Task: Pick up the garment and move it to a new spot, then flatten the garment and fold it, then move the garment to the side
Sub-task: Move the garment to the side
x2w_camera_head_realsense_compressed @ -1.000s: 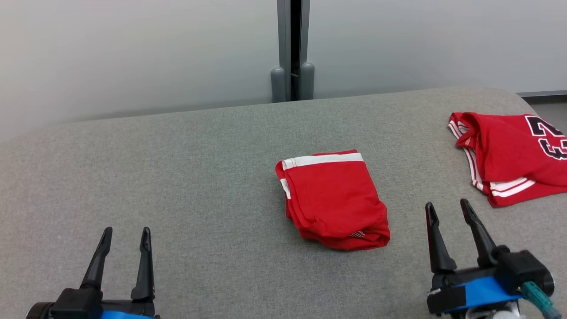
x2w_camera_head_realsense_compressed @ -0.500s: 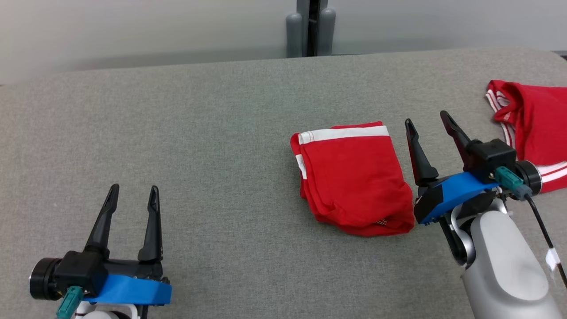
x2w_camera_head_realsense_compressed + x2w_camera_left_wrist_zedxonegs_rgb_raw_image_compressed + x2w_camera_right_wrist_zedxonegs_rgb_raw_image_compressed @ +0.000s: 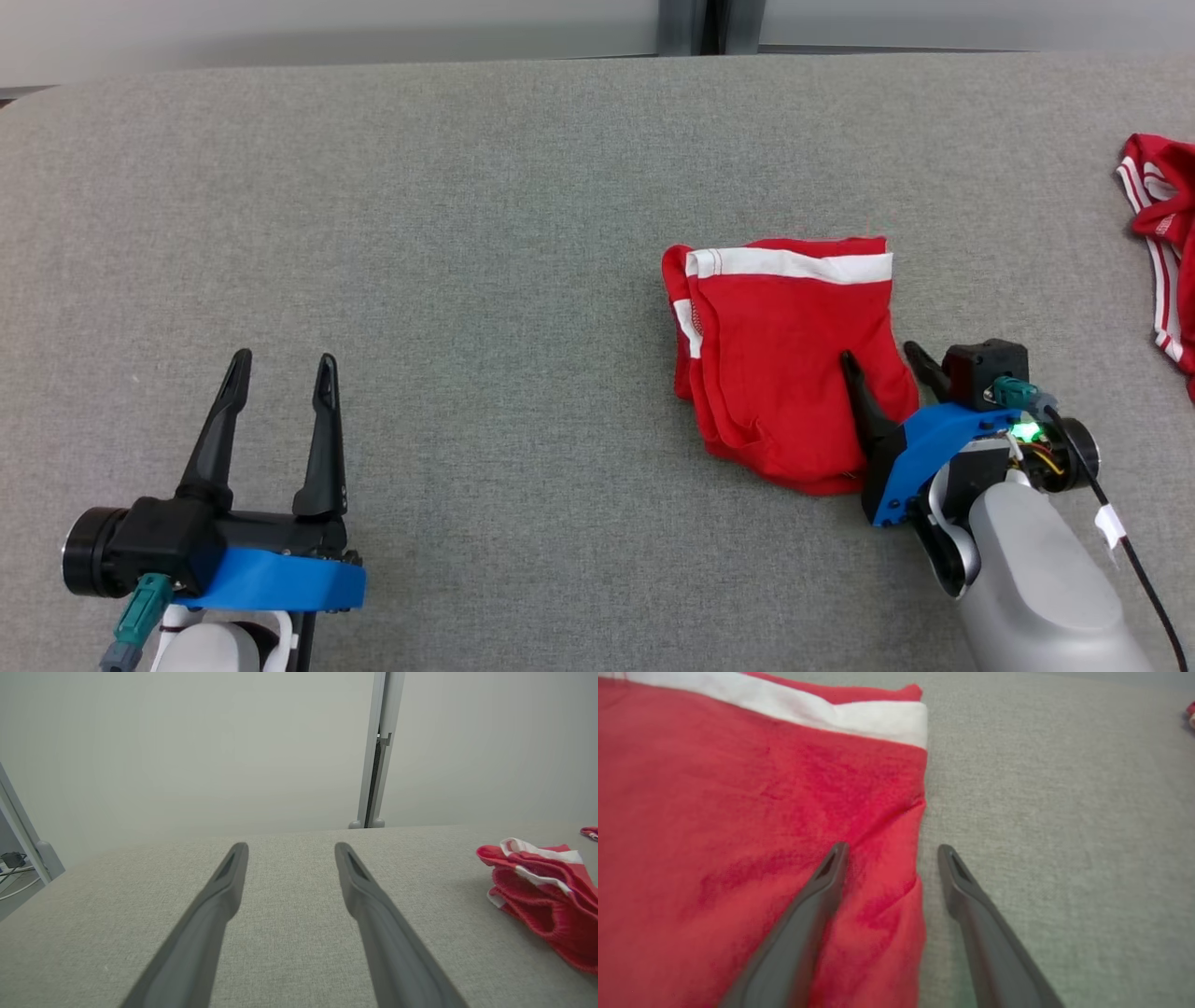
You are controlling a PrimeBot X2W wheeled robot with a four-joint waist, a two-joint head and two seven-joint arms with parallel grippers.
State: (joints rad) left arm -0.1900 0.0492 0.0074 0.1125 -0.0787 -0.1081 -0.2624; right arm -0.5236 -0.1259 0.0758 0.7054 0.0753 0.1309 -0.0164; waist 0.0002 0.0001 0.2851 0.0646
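The grey cloth-covered table [image 3: 448,187] takes up nearly the whole head view. On it, right of centre, lies the folded red garment [image 3: 784,364], a thick packet of several layers with a white band [image 3: 794,264] along its far edge. From the left wrist camera its stacked folds show side-on at the right of the frame.

It looks light, soft and limp. I'd expect it to sag and shed its folds if lifted by a single layer, and the fuzzy table cover may drag at it. The best hold seems to be the whole stack at the right-hand edge, or the banded hem, where the cloth is thicker.

A second red garment [image 3: 1158,252] with white stripes is cut off by the right edge of the head view, well apart from the first.

The right gripper [image 3: 878,353] is at the packet's right edge with its jaws spread and that edge between them, not yet gripped. In the right wrist view one finger is over the red cloth and the other over bare table just beside the edge. I can't tell whether either tip is touching.

The left gripper [image 3: 284,357] hovers at the lower left of the head view, jaws wide and empty, well away from the garment.

The arm hides the packet's near right corner, and I can't count how many layers are inside.
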